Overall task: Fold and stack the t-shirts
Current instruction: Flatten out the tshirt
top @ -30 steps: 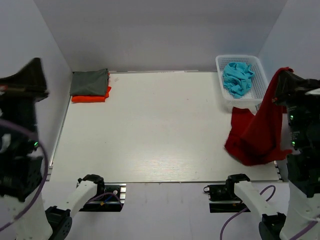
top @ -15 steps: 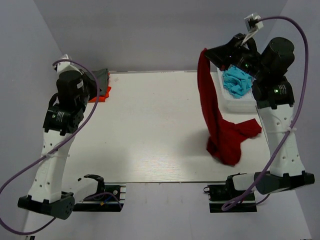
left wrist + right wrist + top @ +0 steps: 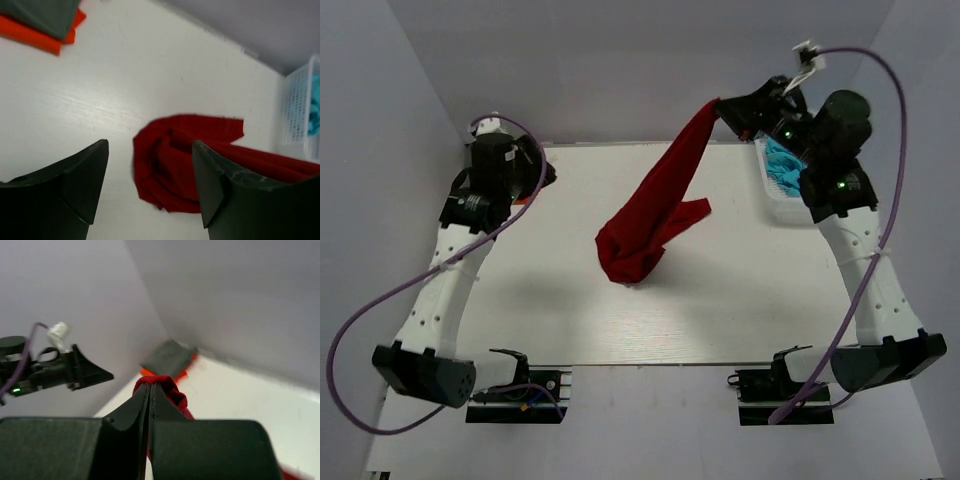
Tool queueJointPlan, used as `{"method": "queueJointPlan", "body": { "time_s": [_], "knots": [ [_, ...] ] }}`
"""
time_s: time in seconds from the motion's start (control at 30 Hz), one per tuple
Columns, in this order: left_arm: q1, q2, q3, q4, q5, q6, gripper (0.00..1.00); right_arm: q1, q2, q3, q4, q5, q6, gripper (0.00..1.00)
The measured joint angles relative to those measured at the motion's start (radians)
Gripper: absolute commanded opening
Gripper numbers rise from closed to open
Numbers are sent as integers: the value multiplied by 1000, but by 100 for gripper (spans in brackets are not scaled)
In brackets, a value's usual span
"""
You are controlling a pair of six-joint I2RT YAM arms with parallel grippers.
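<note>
Top external view showed the dark red t-shirt (image 3: pixel 650 225) hanging in a long strip. Its top end was held high in the air. Its bottom end lay in a bunch on the middle of the bench (image 3: pixel 740 310).

The right gripper (image 3: pixel 723 108) was clamped tight on the top end of the cloth. In the right wrist view its fingers (image 3: pixel 125 417) were pressed together with a bit of red poking out. The left gripper (image 3: pixel 150 144) was spread wide with nothing in it, up above the bench and looking down at the red bunch.

At the far left corner a grey-green t-shirt (image 3: pixel 42 15) lay folded on top of an orange t-shirt (image 3: pixel 35 36). Turquoise t-shirts (image 3: pixel 782 165) sat crumpled in the white basket (image 3: pixel 786 209) at the far right.

I think the step was laying the red shirt out on the bench so it could be folded. It was not flat yet. Next, the shirt would need to come down and be spread out. The free left gripper would likely need to catch a loose edge and pull it smooth.
</note>
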Motion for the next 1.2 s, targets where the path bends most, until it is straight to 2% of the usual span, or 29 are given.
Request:
{"method": "queueJointPlan", "body": {
  "time_s": [0.03,0.2,0.3,0.53,0.77,0.93,1.13,1.2],
  "knots": [
    [0,27,-18,-1,17,5,99,0,-8,-70,-7,46,-4,0],
    [-5,152,-118,-2,151,17,100,-1,2,-388,-65,272,-22,0],
    [-9,214,-195,-3,224,18,100,-2,19,-523,-103,393,-27,0],
    [-43,246,-404,3,360,17,100,-2,108,-649,-243,693,8,0],
    [-146,258,-478,103,509,-9,90,-3,214,-654,-388,911,137,0],
    [-193,328,-478,179,510,-61,77,-5,239,-678,-421,938,165,0],
    [-198,439,-467,208,478,-91,72,-6,232,-690,-421,954,166,0],
    [-199,465,-464,209,470,-100,65,-8,225,-694,-422,957,166,0]
  ]
}}
